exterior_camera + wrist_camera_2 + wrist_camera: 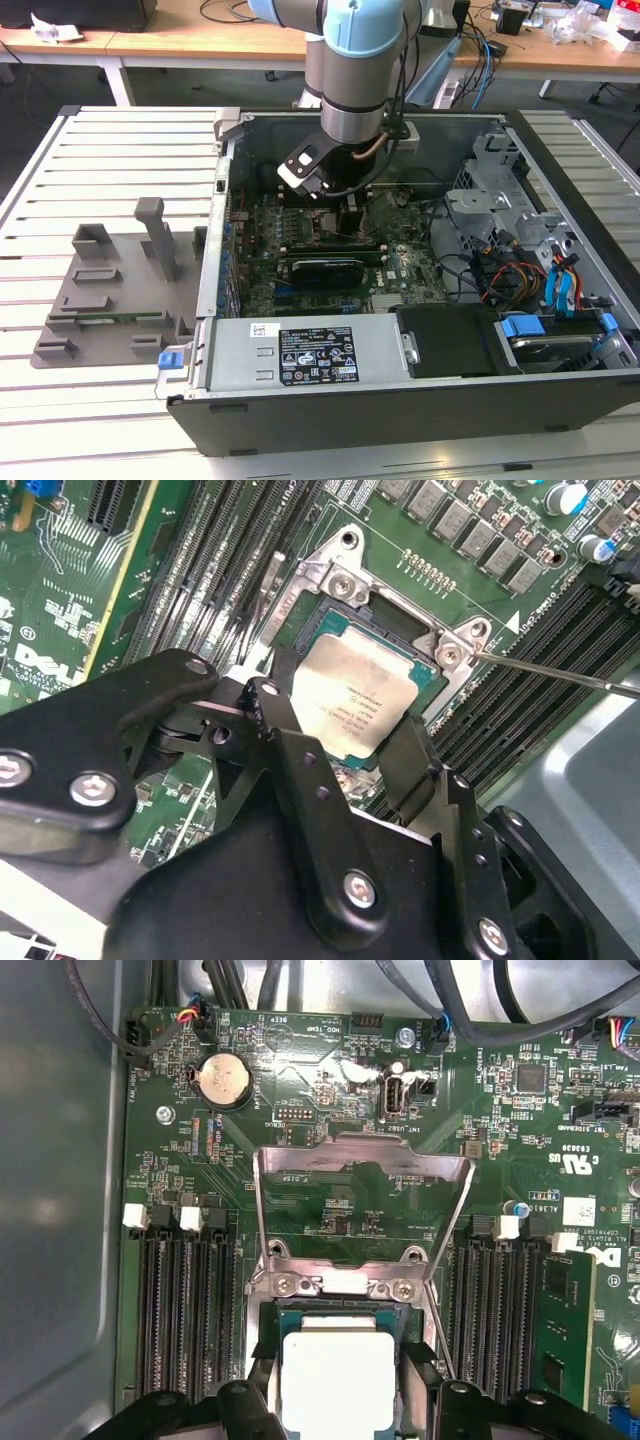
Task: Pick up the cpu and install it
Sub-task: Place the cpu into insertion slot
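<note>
Fingers point(417, 1380) of gripper point(338, 1362) pinch cpu point(338, 1385) by opposite edges over socket point(330, 1282); seating unclear. Keep it level, corners matched, no pressing.

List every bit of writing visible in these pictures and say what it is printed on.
Chip, metal top: several fine printed lines, too small to read.
Black label on the grey metal box: white print and symbols, too small to read.
Circuit board: tiny white markings beside the parts, too small to read with confidence.
</note>
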